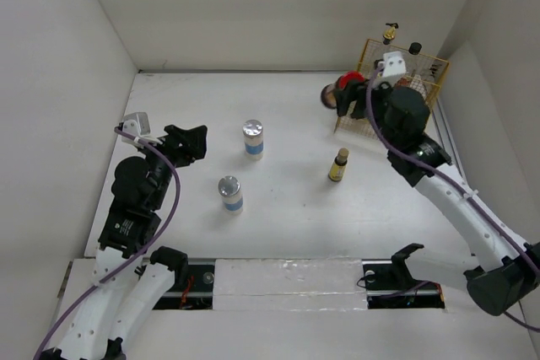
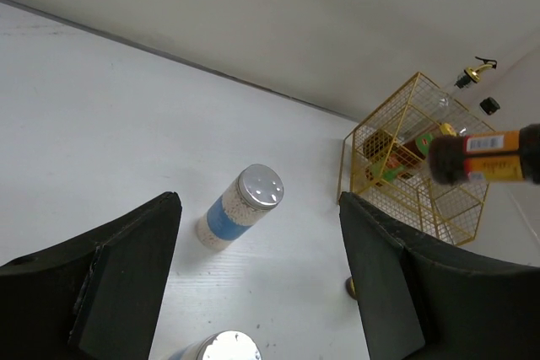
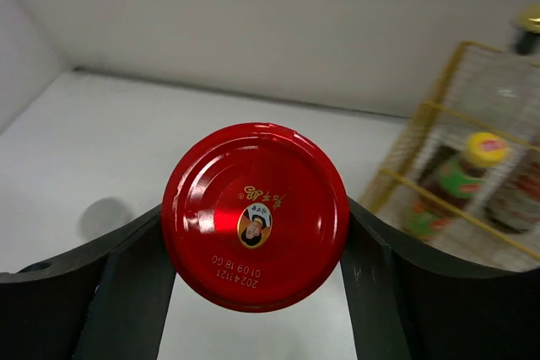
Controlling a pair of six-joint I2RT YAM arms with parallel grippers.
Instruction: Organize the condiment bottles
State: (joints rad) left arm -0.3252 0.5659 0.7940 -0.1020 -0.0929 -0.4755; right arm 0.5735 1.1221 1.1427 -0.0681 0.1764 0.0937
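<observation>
My right gripper (image 1: pixel 340 95) is shut on the red-lidded dark jar (image 1: pixel 334 93) and holds it above the table, just left of the basket. In the right wrist view the red lid (image 3: pixel 255 215) fills the gap between the fingers. My left gripper (image 1: pixel 189 142) is open and empty, left of two white-blue silver-lidded shakers (image 1: pixel 253 138) (image 1: pixel 229 194) that stand upright. In the left wrist view the far shaker (image 2: pixel 239 206) lies ahead between the open fingers. The small brown-capped yellow bottle (image 1: pixel 338 165) stands right of centre. The yellow-capped sauce bottle (image 3: pixel 464 173) is inside the basket.
The yellow wire basket (image 1: pixel 429 69) stands in the far right corner against the walls. The gold-spout clear bottle (image 1: pixel 388 34) and the black-capped bottle (image 1: pixel 415 47) rise at its far side. White walls close in the table on the left, back and right.
</observation>
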